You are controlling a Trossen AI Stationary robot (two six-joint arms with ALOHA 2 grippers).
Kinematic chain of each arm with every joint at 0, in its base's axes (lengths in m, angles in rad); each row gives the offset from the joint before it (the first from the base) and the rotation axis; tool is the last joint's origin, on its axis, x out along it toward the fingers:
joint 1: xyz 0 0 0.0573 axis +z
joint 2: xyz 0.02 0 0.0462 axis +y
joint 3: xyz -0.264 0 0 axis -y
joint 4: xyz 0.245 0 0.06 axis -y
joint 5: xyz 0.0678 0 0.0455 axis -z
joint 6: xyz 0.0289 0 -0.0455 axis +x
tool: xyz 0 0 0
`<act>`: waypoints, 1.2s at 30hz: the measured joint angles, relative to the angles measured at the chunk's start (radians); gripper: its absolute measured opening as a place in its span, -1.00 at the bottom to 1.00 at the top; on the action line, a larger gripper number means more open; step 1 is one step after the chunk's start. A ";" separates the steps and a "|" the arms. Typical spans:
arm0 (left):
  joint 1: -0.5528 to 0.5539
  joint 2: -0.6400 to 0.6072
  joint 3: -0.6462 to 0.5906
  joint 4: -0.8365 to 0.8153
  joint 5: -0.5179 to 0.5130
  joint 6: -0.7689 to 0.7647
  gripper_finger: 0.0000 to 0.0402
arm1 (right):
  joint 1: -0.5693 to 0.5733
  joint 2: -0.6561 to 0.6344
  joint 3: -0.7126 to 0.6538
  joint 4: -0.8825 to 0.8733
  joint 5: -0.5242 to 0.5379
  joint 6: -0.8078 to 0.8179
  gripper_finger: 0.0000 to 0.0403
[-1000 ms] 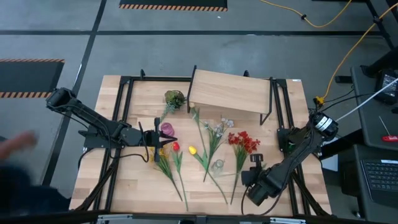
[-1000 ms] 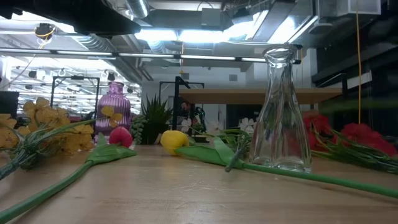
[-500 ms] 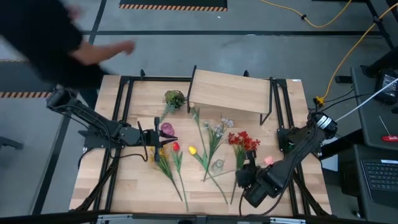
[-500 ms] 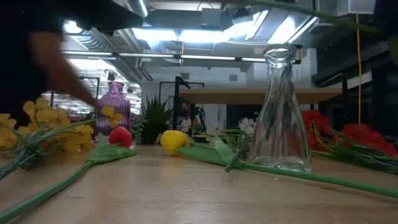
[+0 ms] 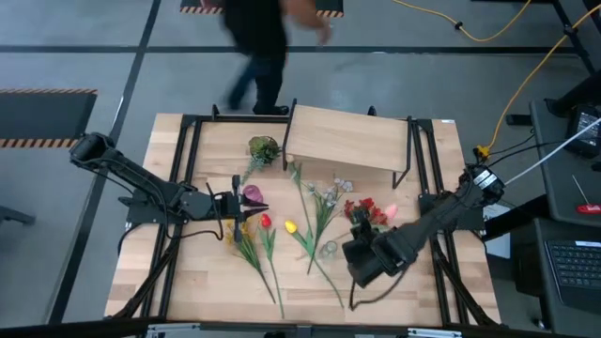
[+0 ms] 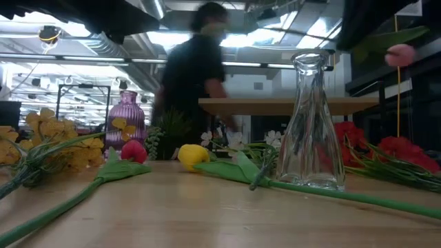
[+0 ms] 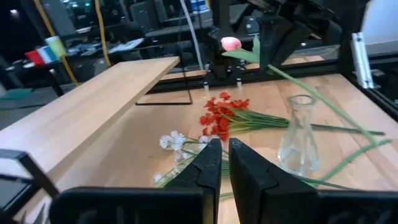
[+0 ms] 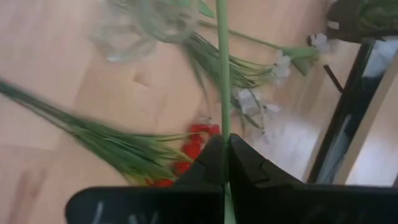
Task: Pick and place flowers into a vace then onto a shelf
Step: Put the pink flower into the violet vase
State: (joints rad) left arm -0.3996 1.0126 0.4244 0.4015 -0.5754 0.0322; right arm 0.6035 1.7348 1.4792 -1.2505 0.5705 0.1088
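Note:
My right gripper (image 5: 362, 255) hangs above the table's right middle, shut on a pink tulip whose bud (image 5: 389, 212) shows high up in the low view (image 6: 398, 55). The clear glass vase (image 5: 329, 249) stands just left of it. Red clusters (image 5: 364, 208), white blossoms (image 5: 329, 192), a yellow tulip (image 5: 290, 226) and a red tulip (image 5: 266, 222) lie flat on the table. My left gripper (image 5: 246, 214) waits beside the purple vase (image 5: 253, 194) over the yellow blooms (image 5: 235, 230), its fingers (image 7: 211, 165) nearly together with nothing between them. The shelf (image 5: 347, 139) stands at the far edge. My right gripper pinches the pink tulip's green stem (image 8: 222, 121) between its two fingers, a short way below the bud (image 7: 231, 43). The fingers slant down from above. The bud end is lifted well clear, and the long lower stem (image 7: 336, 109) slants down toward the table; whether its tip touches, I cannot tell.
A green leafy bunch (image 5: 264, 148) sits left of the shelf. A person (image 5: 258, 38) walks past the table's far edge. Black frame rails (image 5: 183, 169) run along the table's left and right sides. Bare wood (image 5: 188, 282) lies at the near left.
My right gripper has risen and gone toward the table's left and far side, rolling its wrist. The pink tulip has come up with it, its bud lifted clear and swung toward the shelf. A person has walked along the far edge from the left.

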 joint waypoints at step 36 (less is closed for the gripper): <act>0.343 0.142 0.237 -0.087 0.458 -0.516 -0.28 | -0.313 -0.001 0.037 0.331 0.125 -0.751 -1.00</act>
State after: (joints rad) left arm -0.0562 1.1551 0.6610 0.3148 -0.1173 -0.4837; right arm 0.2904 1.7336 1.5158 -0.9191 0.6952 -0.6422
